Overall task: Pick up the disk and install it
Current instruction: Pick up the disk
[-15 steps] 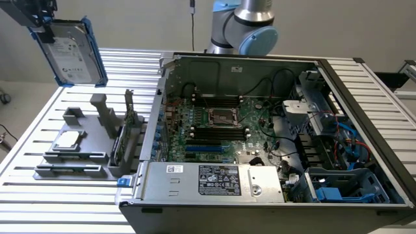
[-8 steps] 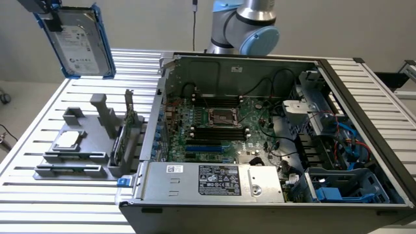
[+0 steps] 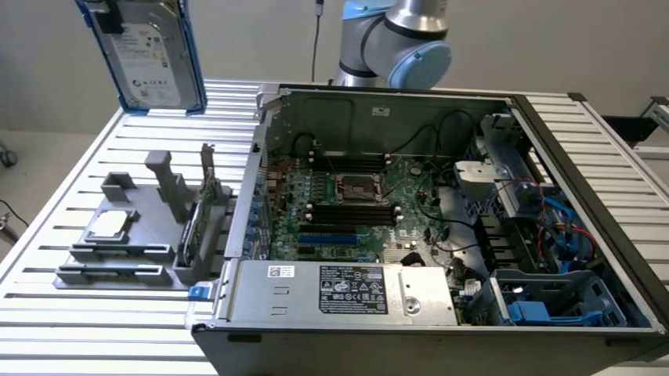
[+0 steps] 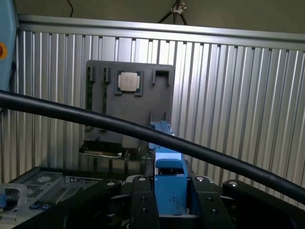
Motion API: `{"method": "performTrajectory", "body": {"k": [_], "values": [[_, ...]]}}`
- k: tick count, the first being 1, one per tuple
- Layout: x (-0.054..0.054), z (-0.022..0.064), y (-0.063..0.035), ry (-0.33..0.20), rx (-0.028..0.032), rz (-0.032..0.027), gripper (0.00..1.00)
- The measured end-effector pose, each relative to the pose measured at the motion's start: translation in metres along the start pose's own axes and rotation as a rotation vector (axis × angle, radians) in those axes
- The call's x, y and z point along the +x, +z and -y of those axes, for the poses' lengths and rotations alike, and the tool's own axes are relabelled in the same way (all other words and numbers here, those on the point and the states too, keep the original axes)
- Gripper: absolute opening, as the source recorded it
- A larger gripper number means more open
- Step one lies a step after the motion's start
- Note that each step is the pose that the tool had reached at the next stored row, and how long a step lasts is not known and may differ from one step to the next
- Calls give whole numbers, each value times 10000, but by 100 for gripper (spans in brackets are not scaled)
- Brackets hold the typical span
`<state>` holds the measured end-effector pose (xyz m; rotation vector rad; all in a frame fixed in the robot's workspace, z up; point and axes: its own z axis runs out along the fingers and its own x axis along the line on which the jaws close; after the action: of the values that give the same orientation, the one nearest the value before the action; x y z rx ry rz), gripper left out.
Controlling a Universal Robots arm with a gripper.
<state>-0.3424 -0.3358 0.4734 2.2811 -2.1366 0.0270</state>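
The disk (image 3: 152,55), a silver-grey drive with a white label in a bright blue carrier, hangs upright in the air above the slatted table's far corner, at the exterior view's left. In the wrist view its blue carrier edge (image 4: 169,176) stands between my gripper's (image 4: 170,202) black fingers (image 4: 143,202), which are shut on it. The disk is well clear of the open computer case (image 3: 418,211).
A grey fixture (image 3: 136,227) on the table holds a small silver chip (image 3: 110,225) and an upright card (image 3: 204,211). Inside the case are the motherboard (image 3: 356,204), a power supply (image 3: 345,290) and a blue bay bracket (image 3: 544,309). A black cable (image 4: 143,131) crosses the wrist view.
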Motion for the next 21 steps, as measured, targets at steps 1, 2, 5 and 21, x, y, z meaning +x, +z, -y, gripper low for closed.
{"method": "performTrajectory", "body": {"k": [1, 2, 5, 21], "values": [[3, 45, -23, -3, -7, 4, 32], [7, 90, -45, -6, -15, 8, 32], [17, 224, -103, -15, -42, 14, 32], [114, 951, -197, -24, -127, 53, 32]]}}
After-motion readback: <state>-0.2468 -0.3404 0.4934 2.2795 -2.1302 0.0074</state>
